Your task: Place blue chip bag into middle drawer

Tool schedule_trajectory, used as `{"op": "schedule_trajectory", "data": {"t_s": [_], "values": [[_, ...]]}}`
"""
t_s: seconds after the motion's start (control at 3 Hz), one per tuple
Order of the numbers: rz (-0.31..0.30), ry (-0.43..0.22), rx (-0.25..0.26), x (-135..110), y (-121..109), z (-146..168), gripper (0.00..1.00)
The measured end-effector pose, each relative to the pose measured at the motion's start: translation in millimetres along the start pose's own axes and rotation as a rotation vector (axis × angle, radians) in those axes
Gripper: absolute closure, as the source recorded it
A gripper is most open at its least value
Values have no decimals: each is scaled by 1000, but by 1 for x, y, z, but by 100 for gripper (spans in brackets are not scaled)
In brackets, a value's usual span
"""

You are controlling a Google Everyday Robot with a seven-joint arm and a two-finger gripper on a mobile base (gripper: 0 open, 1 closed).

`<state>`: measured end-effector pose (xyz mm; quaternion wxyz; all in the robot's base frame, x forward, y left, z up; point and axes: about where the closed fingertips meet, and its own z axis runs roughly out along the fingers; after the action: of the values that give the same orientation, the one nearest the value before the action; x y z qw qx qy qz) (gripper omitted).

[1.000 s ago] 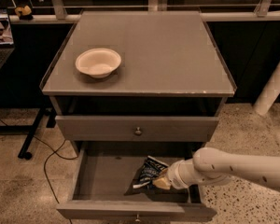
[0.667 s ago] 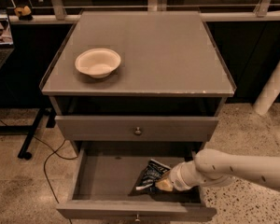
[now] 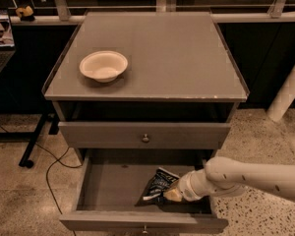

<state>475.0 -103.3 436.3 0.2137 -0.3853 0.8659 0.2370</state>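
Reaching into the pulled-out middle drawer (image 3: 113,188), the tool (image 3: 171,195) is touching the blue chip bag (image 3: 159,182), probably dropping it off; can't tell if it's gripping.

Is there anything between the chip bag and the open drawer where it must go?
Nothing visible. The bag is already inside the open drawer, at its right side, with the claw at it.

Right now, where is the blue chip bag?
Camera view: blue chip bag sits in the open middle drawer, right of centre, gripper at its right edge.
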Motion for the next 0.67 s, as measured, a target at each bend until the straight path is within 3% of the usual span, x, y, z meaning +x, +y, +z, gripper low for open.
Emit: {"op": "schedule_trajectory", "data": {"t_s": [0.67], "values": [[0,0,0,0,0,0,11]]}}
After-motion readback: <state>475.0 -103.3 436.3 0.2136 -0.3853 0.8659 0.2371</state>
